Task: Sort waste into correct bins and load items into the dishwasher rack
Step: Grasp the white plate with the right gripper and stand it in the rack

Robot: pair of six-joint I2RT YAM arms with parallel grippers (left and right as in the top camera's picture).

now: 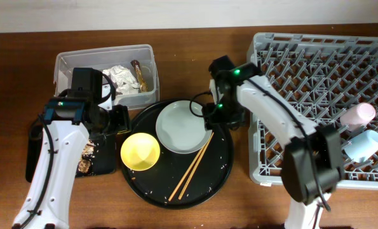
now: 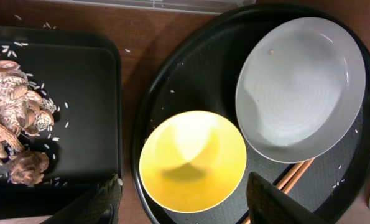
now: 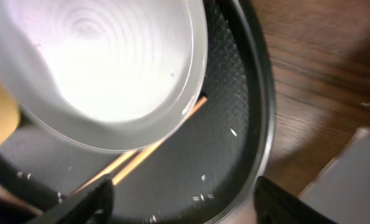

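The yellow bowl (image 1: 140, 151), grey-green plate (image 1: 182, 127) and wooden chopsticks (image 1: 192, 166) lie on the round black tray (image 1: 220, 172). My left gripper (image 1: 120, 121) is open and empty, hovering at the tray's left edge, with the bowl (image 2: 192, 158) between its fingers (image 2: 185, 208) in the left wrist view. My right gripper (image 1: 217, 117) is open and empty at the plate's right rim, above the tray (image 3: 185, 202). The pink cup (image 1: 357, 114) and blue cup (image 1: 363, 145) lie in the grey rack (image 1: 290, 70). Food scraps (image 1: 87, 159) sit in the black rectangular tray (image 1: 36, 152).
The clear tub (image 1: 68, 63) at the back left holds crumpled white tissue (image 1: 122, 77) and a brown-gold wrapper (image 1: 139, 75). Loose rice grains dot the round tray (image 2: 172, 74). The rack's corner (image 3: 352, 180) stands just right of the round tray.
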